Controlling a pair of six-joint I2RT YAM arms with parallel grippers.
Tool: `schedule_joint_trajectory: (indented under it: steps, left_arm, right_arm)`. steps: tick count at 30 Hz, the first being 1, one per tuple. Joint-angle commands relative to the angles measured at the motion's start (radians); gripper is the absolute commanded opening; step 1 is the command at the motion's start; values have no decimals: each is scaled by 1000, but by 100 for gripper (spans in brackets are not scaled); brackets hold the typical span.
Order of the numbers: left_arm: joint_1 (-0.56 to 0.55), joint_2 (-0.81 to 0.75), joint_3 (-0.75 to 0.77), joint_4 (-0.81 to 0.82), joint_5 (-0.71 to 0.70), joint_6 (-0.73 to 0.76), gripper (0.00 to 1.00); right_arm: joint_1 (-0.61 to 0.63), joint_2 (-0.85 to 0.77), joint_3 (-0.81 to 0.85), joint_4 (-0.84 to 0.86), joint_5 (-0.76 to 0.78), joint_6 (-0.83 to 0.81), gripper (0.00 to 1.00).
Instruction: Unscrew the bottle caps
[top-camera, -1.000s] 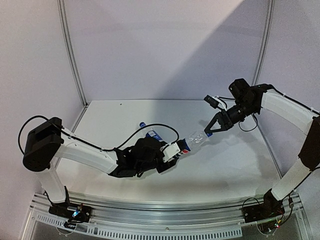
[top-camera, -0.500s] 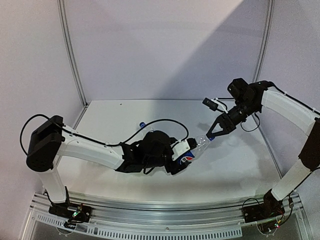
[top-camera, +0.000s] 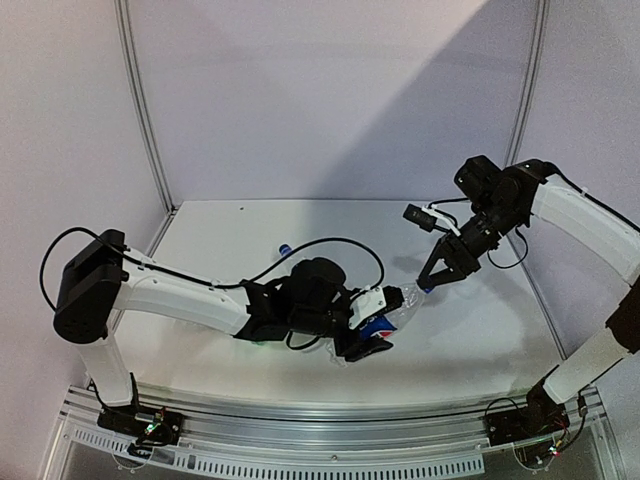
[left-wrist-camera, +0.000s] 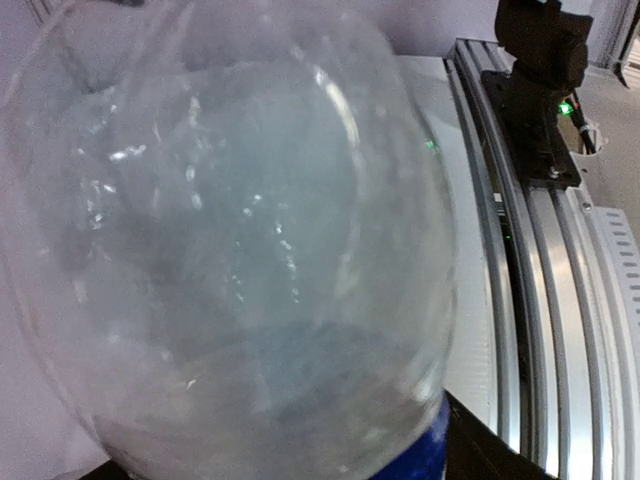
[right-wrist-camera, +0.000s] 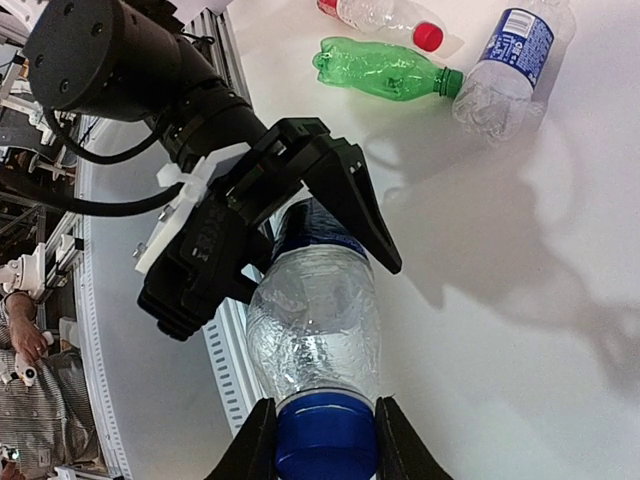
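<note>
My left gripper (top-camera: 370, 322) is part open around the Pepsi bottle (top-camera: 397, 300), which is tilted above the table, neck toward the right arm. In the left wrist view the bottle's clear body (left-wrist-camera: 230, 240) fills the frame and hides the fingers. In the right wrist view my right gripper (right-wrist-camera: 325, 440) is shut on the bottle's blue cap (right-wrist-camera: 325, 432), one finger on each side. The left gripper's black jaws stand loose around the blue label (right-wrist-camera: 315, 232). My right gripper also shows in the top view (top-camera: 428, 284).
Three more bottles lie on the table in the right wrist view: a green one (right-wrist-camera: 385, 70), a clear one with a red cap (right-wrist-camera: 428, 37), and one with a blue label (right-wrist-camera: 505, 55). The aluminium rail (left-wrist-camera: 560, 300) runs along the near edge.
My left arm has swung the Pepsi bottle right and toward the near edge, turning it. My right gripper has stayed shut on the blue cap.
</note>
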Motion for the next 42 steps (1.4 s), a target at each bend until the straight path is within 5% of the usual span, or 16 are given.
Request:
schedule_joint_trajectory:
  steps: [1,7,13,18,22,28,42]
  left_arm:
    - [10,-6,-4,-57,58,-9,75]
    - [20,18,11,-85,48,-17,70]
    - [30,10,-11,-62,40,-7,55]
    - [30,-6,-47,-2,-44,0,45]
    - [27,-10,-61,10,-89,15,42]
    - [7,-14,-71,21,-145,43,42]
    - [-15,-10,-64,38,-206,61,41]
  right_arm:
    - [8,-21,14,-44,12,-34,0]
    - [8,-16,21,-53,3,-48,0]
    - [8,-27,20,-50,16,-49,2]
    - [8,-27,4,-9,53,20,55]
    - [7,-37,2,4,36,106,66]
    - [7,-29,-22,30,83,236,61]
    - [8,16,-23,4,13,230,36]
